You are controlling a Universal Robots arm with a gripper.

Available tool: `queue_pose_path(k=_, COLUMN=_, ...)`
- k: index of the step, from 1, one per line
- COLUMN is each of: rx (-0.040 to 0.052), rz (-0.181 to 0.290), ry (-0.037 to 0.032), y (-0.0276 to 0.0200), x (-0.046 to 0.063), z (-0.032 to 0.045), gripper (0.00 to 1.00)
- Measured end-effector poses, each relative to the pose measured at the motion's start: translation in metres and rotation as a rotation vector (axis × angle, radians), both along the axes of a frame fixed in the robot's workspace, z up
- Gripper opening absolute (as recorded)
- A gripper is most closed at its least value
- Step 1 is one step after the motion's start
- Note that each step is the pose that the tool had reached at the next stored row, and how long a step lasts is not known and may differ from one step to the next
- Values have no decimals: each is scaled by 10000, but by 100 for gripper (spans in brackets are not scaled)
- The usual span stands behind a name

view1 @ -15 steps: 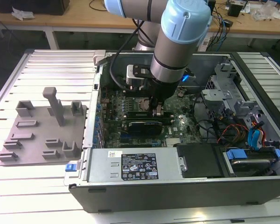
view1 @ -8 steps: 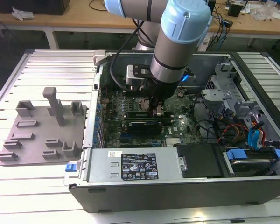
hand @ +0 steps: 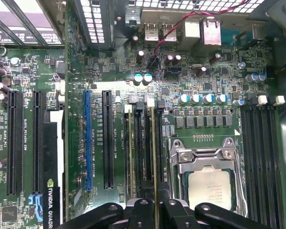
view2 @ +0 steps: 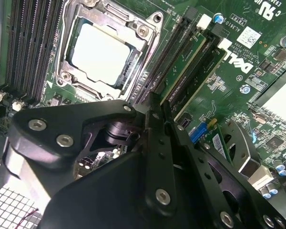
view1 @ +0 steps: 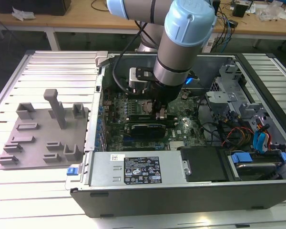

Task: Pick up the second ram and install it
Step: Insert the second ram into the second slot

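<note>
In the exterior view my gripper [view1: 160,113] is low inside the open computer case, over the motherboard [view1: 181,129] beside the CPU socket [view1: 140,106]. In both wrist views the black fingers [hand: 169,210] are closed on the top edge of the second ram [hand: 154,152], a thin green stick standing on edge. It lies in line with a memory slot next to the CPU socket [hand: 207,183]. I cannot tell whether it is fully seated. In the second wrist view the ram [view2: 183,67] runs away from my gripper [view2: 159,102]. Another green stick [view2: 205,78] stands two slots further from the socket.
The grey holder tray [view1: 43,136] with upright blocks lies on the slatted table at the exterior view's left. A black graphics card [view1: 145,128] sits just in front of the gripper. The power supply [view1: 133,169], drive cage and cables [view1: 248,133] crowd the case's front and right.
</note>
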State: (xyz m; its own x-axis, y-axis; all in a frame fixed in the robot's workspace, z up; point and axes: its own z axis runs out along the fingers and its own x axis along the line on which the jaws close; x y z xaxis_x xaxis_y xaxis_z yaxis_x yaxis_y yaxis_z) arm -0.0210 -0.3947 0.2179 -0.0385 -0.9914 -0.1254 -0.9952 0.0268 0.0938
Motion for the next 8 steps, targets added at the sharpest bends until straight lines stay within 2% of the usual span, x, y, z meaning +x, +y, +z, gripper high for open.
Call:
queue_pose_path(k=4, rx=13, rz=-1, ry=-4, y=2, x=1, z=-5, gripper=12)
queue_pose_path(k=5, rx=4, rz=-1, ry=-2, y=1, x=0, z=8, gripper=19)
queue_pose_path(k=7, rx=3, rz=1, ry=-3, y=6, x=1, z=107, gripper=19)
queue_pose_path(k=8, rx=-16, rz=-2, ry=-3, y=19, x=0, z=198, gripper=19)
